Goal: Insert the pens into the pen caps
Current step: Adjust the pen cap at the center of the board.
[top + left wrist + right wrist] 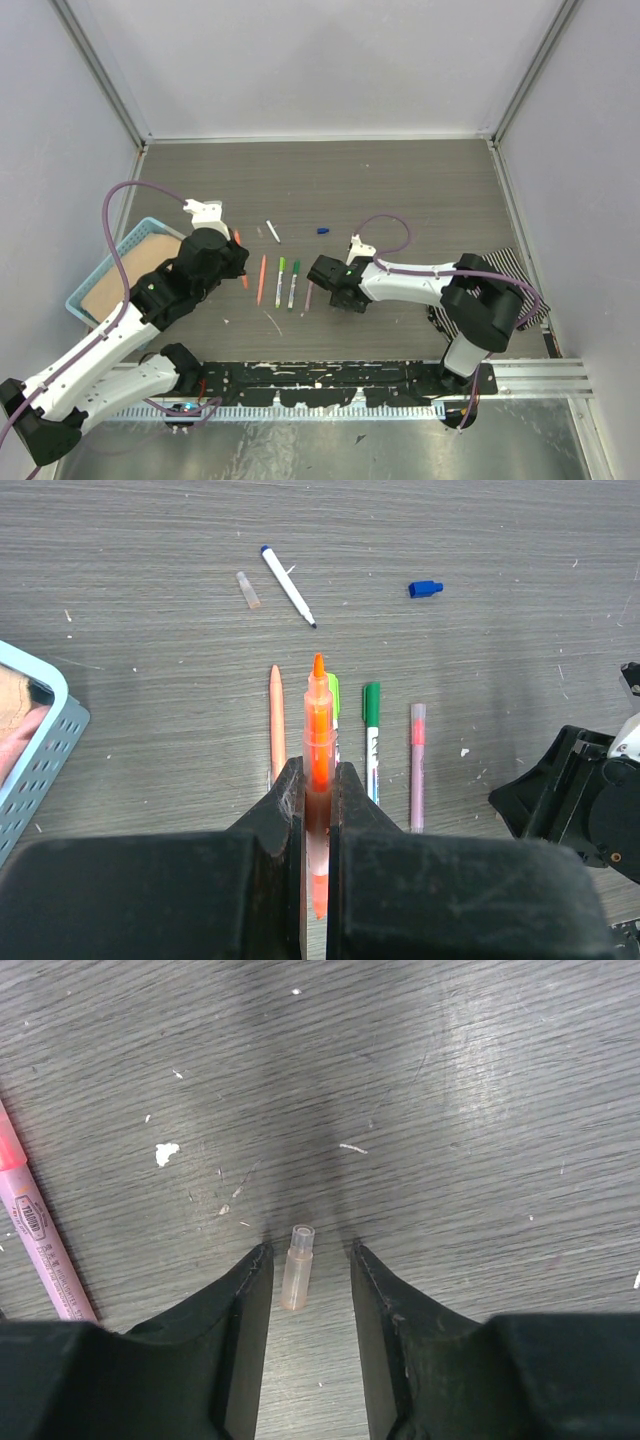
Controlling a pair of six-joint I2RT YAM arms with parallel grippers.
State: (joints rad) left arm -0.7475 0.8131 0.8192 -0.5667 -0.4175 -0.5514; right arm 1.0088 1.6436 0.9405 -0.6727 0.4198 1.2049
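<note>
So the left gripper (318, 780) is clamped on the orange pen (318, 720), tip poking out front. The right gripper (310, 1252) has its jaws apart around a little clear cap (297, 1280) on the table (460, 1110) (not touching it).

Far surface (400, 180): open room.
Left edge: blue basket (100, 262) blocks.
Centre: pens (280, 282) lie side by side, narrow gaps.

Can barely follow the rear of the orange pen (318, 720), dim inside the left tool (318, 775), and cannot see most of the lime pen (333, 692) behind it. Can trace the pink pen (38, 1245) only between the left edge and the right tool (305, 1255). From above, cannot make out the cap (296, 1280): too small, covered.
</note>
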